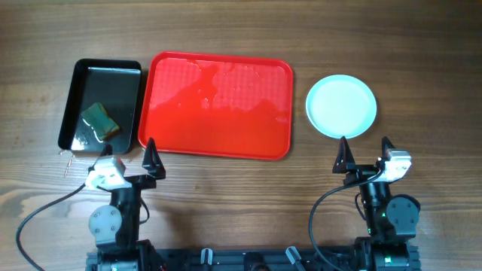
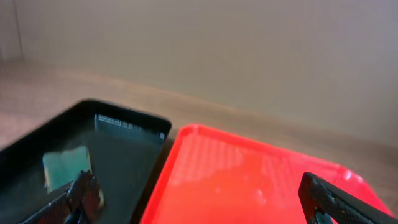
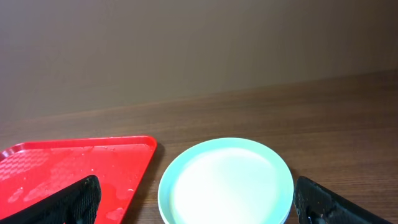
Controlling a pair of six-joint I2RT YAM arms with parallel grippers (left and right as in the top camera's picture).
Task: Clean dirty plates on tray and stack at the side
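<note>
Beside the tray (image 1: 221,113), stacked plates (image 1: 341,106)

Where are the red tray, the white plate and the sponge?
red tray (image 1: 218,105), overhead view, bare middle of its floor.
white plate (image 1: 341,106), overhead view, centre of its top face.
sponge (image 1: 99,119), overhead view, middle of its green top.

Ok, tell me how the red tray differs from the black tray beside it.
The red tray is larger than the black tray. The red tray lies lengthwise left to right; the black tray lies front to back. The red tray holds nothing; the black tray holds a green sponge. Both are rounded rectangles with raised rims.
</note>
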